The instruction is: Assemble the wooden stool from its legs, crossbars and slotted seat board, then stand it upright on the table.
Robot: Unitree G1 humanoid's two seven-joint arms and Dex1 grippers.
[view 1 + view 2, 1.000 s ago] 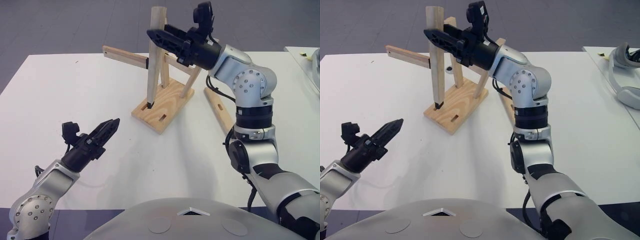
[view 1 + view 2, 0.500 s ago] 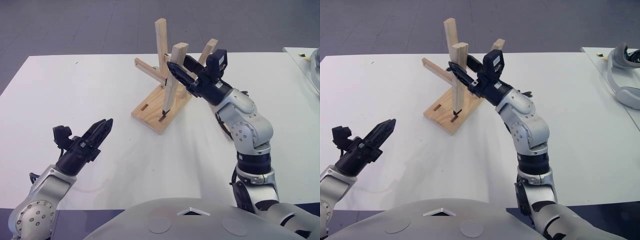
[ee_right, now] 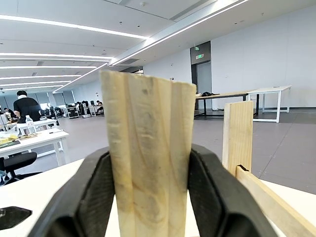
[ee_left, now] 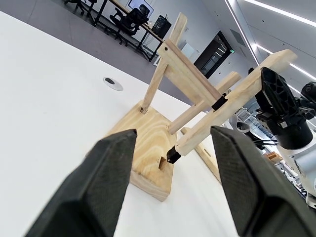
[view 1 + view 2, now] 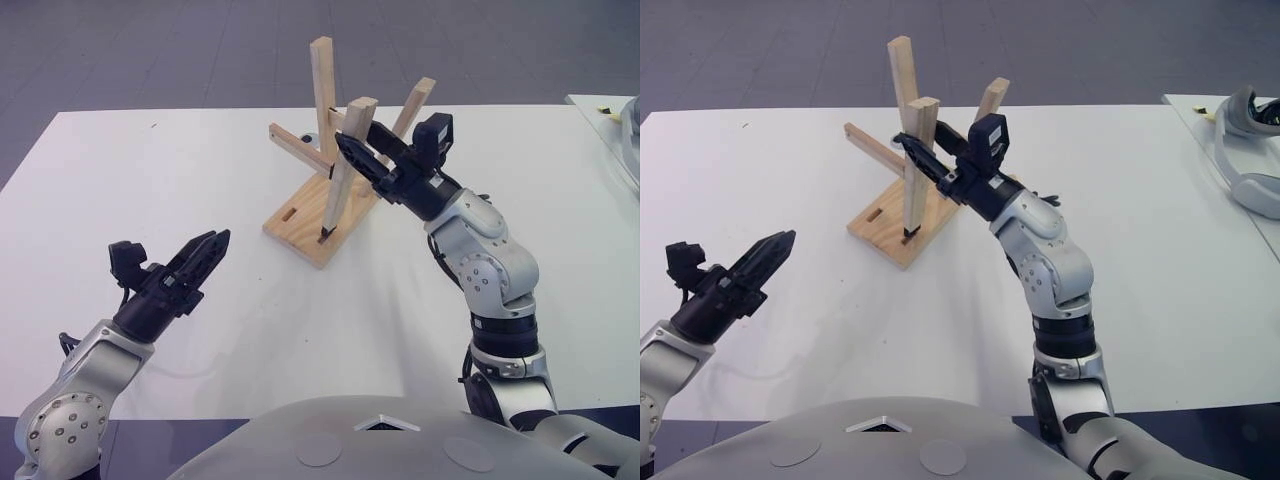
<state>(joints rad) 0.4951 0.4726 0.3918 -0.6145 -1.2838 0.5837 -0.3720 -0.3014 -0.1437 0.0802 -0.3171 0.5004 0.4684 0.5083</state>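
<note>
The slotted seat board (image 5: pixel 300 232) lies flat on the white table (image 5: pixel 150 180), with two legs and a crossbar (image 5: pixel 297 147) standing up from its far side. My right gripper (image 5: pixel 347 150) is shut on a wooden leg (image 5: pixel 340 175). This leg stands nearly upright, its dark lower tip (image 5: pixel 322 237) at a slot near the board's front edge. In the right wrist view the leg (image 3: pixel 148 158) fills the space between both fingers. My left gripper (image 5: pixel 207 248) hovers open over the table's front left, well apart from the board.
A round grommet (image 4: pixel 113 83) sits in the table beyond the board. Another table with a pale object (image 5: pixel 1252 150) stands at the far right. Bare table surface lies to the left and in front of the seat board.
The right gripper swung the leg from the board's left slot across to the front-right slot, setting it nearly upright. The loose leg at the right is now hidden behind the right arm in the left eye view. The left gripper barely shifted.
</note>
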